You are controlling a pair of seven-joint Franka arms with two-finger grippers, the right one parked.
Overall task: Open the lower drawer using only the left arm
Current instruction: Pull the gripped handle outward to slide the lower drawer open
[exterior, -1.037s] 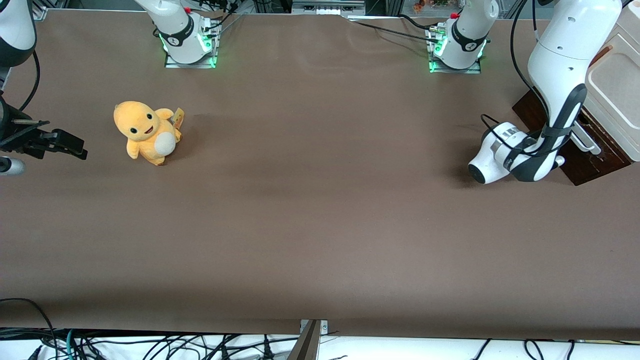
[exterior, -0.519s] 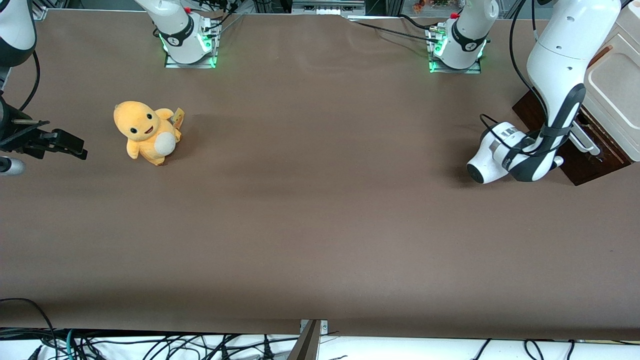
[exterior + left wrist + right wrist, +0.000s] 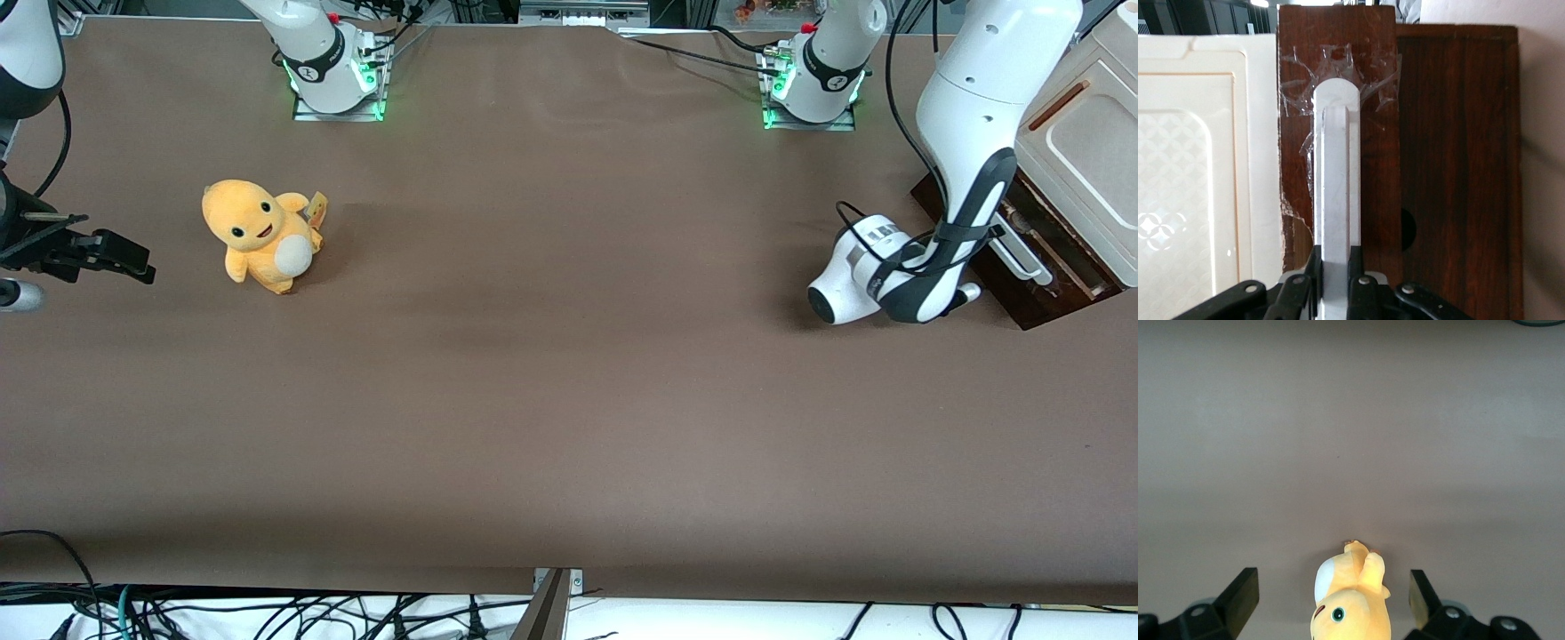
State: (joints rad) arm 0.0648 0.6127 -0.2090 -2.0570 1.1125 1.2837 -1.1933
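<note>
At the near edge of the front view, a tangle of black cables (image 3: 267, 613) is seen below the brown table (image 3: 569, 400), whose covering is plain and faintly creased. Farther in, toward the parked arm's end, an orange plush toy (image 3: 260, 235) sits upright on the surface, a paper tag at its side; in the right wrist view its body and feet are shown, part of the head being cut off.

Toward the working arm's end, the left arm (image 3: 965, 169) is bent down over the lower drawer (image 3: 1022, 258), and much of the drawer's dark front is hidden by it in the front view. The drawer is seen pulled partly out of the cream cabinet (image 3: 1080, 151); a strip of its inside is exposed, though whether anything lies in it cannot be made out, the strip being narrow and shadowed. In the left wrist view the gripper (image 3: 1335, 283) is closed on the white bar handle (image 3: 1336, 180), one black finger pressed to each side of the bar. Crumpled clear tape (image 3: 1338, 70) is stuck around the handle's mount on the brown front. The cabinet's recessed panel lies just beside the drawer front. Two arm bases (image 3: 338, 67) glow green farthest from the camera
</note>
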